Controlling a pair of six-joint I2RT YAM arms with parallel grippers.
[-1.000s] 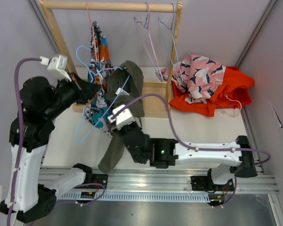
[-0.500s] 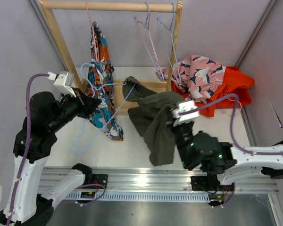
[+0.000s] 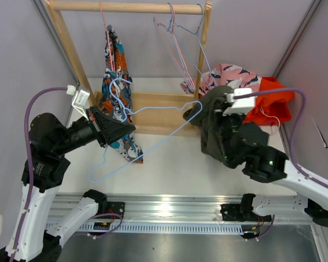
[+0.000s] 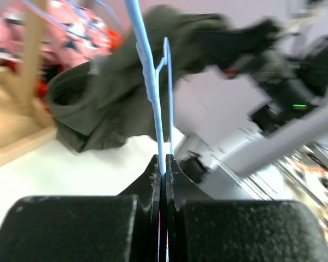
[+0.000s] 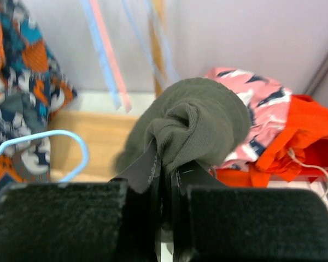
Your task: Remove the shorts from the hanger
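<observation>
My right gripper (image 5: 165, 159) is shut on a bunch of the olive green shorts (image 5: 202, 117) (image 3: 212, 124) and holds them up, right of the rack. My left gripper (image 3: 128, 129) is shut on the wire of a light blue hanger (image 3: 153, 139), seen edge-on in the left wrist view (image 4: 153, 93). The hanger's far end reaches the edge of the olive shorts; I cannot tell if it still catches them. The cartoon print shorts (image 3: 113, 60) hang on a hanger from the rail. The pink patterned shorts (image 3: 229, 76) and orange shorts (image 3: 270, 103) lie heaped at the back right. Navy shorts are out of view.
The wooden rack (image 3: 126, 6) stands at the back, its base board (image 3: 153, 101) on the table. Several bare wire hangers (image 3: 177, 49) hang from the rail's right end. Grey walls close in on both sides.
My right gripper has carried the olive shorts right and back, off the blue hanger, towards the heap. The left gripper keeps the hanger, now nearly bare and swung flatter.
</observation>
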